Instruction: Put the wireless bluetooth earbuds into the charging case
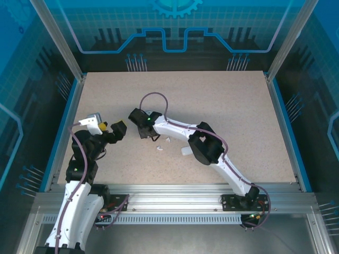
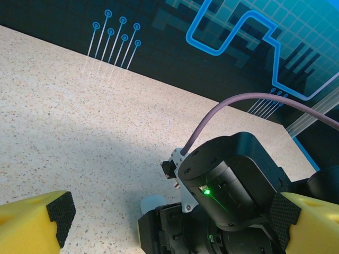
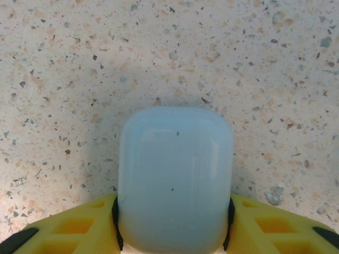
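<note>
Charging case (image 3: 175, 174): pale bluish-white, glossy, with rounded corners, lying flat on the speckled counter (image 3: 63, 63). The right claw (image 3: 172, 212) grips it, pads against both sides. Small white earbuds (image 1: 158, 148) lie loose beside the right arm. The left claw (image 1: 110, 128) stands wide.
</note>
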You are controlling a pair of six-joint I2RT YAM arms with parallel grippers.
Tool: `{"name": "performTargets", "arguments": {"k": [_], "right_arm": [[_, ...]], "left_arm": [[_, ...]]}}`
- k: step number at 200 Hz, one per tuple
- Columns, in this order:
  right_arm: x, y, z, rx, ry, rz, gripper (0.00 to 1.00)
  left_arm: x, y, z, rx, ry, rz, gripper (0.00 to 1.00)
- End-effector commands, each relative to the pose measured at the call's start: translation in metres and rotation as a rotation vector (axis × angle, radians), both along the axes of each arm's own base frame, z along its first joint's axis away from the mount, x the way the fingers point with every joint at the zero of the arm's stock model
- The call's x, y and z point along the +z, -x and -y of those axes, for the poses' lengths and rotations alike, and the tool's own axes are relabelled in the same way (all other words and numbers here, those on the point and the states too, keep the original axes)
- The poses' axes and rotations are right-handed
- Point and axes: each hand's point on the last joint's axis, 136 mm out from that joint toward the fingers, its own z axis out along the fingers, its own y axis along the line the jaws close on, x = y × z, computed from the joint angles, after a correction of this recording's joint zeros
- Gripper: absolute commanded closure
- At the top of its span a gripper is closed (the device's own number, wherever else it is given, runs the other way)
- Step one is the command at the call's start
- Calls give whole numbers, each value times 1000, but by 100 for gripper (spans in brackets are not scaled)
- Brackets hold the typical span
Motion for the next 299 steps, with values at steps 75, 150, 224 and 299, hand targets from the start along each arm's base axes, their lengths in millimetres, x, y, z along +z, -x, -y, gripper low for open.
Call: {"name": "performTargets", "arguments": {"k": [75,150,224,299], "right_arm": [[32,14,18,278,-28,92,52],[56,54,46,540,-137,149,53],[109,91,79,751,-198,345,54],[137,94,78,812,-197,404,54]], "left_arm": [[-48,-2,14,-29,222,-220,2],[-75,-38,55,-297,440,-401,13],[-63,-32,95,-552,544,-460,17],[-56,-17,155,-799,519,-530,19]]}}
